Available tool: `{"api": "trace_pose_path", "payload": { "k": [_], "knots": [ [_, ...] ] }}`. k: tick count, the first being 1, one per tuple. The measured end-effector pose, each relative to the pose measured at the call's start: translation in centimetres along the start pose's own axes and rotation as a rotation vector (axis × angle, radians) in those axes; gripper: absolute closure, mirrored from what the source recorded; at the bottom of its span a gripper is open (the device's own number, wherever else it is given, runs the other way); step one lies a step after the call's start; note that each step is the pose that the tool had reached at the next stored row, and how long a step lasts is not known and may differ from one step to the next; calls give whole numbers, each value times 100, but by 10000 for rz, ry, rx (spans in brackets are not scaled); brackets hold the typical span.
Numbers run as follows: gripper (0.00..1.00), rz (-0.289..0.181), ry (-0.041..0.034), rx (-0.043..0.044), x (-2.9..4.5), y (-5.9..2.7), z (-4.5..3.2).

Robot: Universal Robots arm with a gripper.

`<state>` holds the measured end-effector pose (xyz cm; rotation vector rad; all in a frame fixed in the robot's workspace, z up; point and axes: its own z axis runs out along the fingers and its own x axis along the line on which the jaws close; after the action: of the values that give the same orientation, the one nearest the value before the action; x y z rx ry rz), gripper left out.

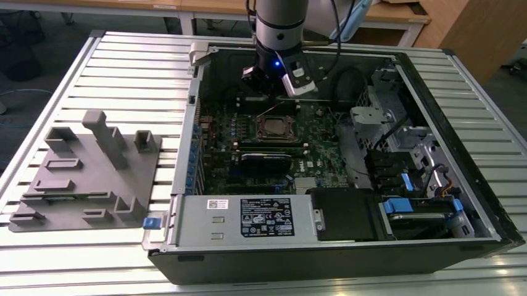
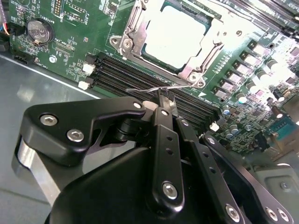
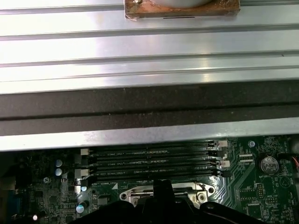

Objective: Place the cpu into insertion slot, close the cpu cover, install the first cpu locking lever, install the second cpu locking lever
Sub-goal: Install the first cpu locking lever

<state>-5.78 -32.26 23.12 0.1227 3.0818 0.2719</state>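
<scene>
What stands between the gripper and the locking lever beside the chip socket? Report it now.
Nothing visible does. In the second wrist view the gripper has its fingers shut on the thin wire locking lever, right beside the lowered cover, with the memory slots lying below it.

In the second wrist view the gripper (image 2: 166, 99) and its black body hide the near part of the motherboard (image 2: 70, 51); the cpu cover (image 2: 135, 21) is cut off by the picture's edge and glare bleaches the cpu (image 2: 175, 32). In the first wrist view the insertion slot (image 3: 135, 193) is half hidden and cropped
</scene>
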Motion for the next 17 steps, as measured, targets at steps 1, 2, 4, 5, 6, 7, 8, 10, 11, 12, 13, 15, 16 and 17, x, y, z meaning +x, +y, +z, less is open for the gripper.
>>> {"api": "trace_pose_path", "payload": {
  "k": [1, 2, 4, 5, 6, 7, 8, 10, 11, 12, 13, 15, 16, 17],
  "knots": [
    [90, 0, 1, 2, -1, -1, 5],
    [90, 1, 2, 5, -1, -2, 9],
    [90, 1, 2, 4, -1, -2, 20],
    [90, 1, 3, 8, -2, -2, 23],
    [90, 0, 3, 10, -3, -2, 24],
    [90, -1, 3, 11, -6, -1, 26],
    [90, -1, 3, 10, -9, -1, 29],
    [90, 0, 2, 8, -15, 1, 34],
    [90, 1, 1, 8, -17, 2, 36],
    [90, 1, 1, 7, -19, 3, 39],
    [90, 1, 1, 8, -21, 4, 40],
    [90, 1, 2, 9, -25, 7, 43],
    [90, 1, 2, 9, -27, 8, 45],
    [90, 0, 2, 8, -30, 10, 47]
  ]
}}
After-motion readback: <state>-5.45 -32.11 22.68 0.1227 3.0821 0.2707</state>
